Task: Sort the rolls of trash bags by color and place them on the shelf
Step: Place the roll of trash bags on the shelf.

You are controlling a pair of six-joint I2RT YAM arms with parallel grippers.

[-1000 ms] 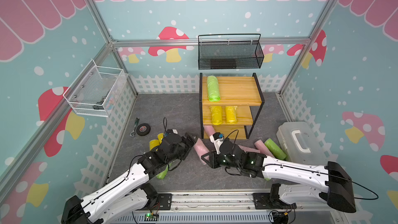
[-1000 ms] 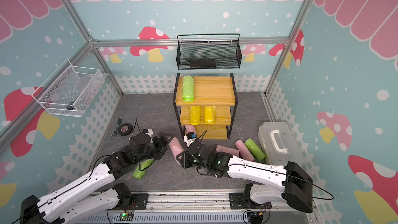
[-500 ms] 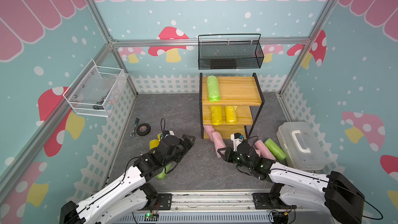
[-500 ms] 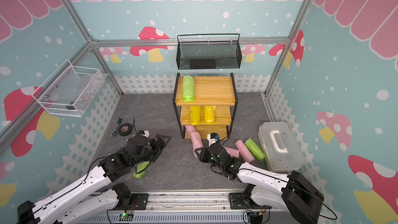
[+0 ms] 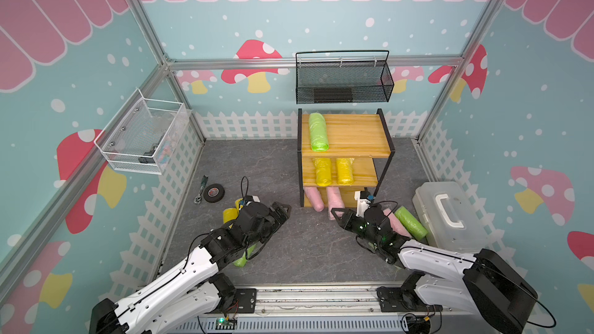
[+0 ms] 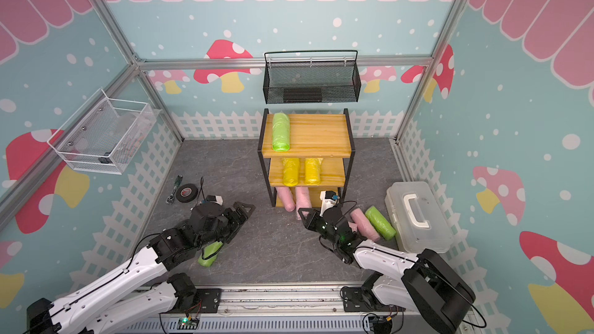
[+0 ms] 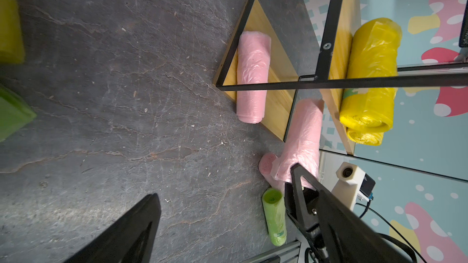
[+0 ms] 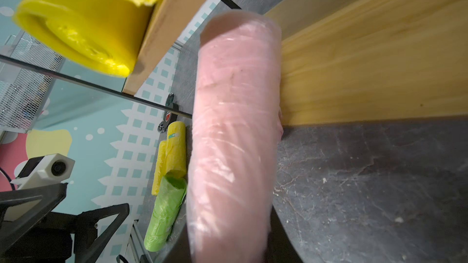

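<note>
— While my right gripper (image 5: 336, 215) pinches the pale pink crinkly plastic roll (image 5: 334, 201), the roll's far end reaches in over the bottom board of the three-tier wooden shelf with the black frame (image 5: 353, 130); whether it rests there I cannot tell.
— And your other hand?
— My left gripper (image 5: 282, 210) is spread wide, nothing between its fingers (image 7: 141, 223), hovering near and left of the shelf.
— What is shelved?
— One lime green plastic roll (image 5: 317, 134) lies on the top board, two yellow plastic rolls (image 5: 323, 171) on the middle board, and a second pink roll (image 5: 313, 199) on the bottom board, left of the pinched one.
— Anything hidden?
— My left arm covers most of a green floor roll (image 6: 208, 255). My right arm cuts off the loose pink rolls (image 6: 363, 223) right of the shelf. In the right wrist view the pinched roll is blurred and hides most of the gripper.
— Any writing?
— A loose yellow roll (image 8: 176, 148) bears a small green-and-white mark, too small to read. The black tape roll (image 5: 213, 192) has a red inner label, illegible.
</note>
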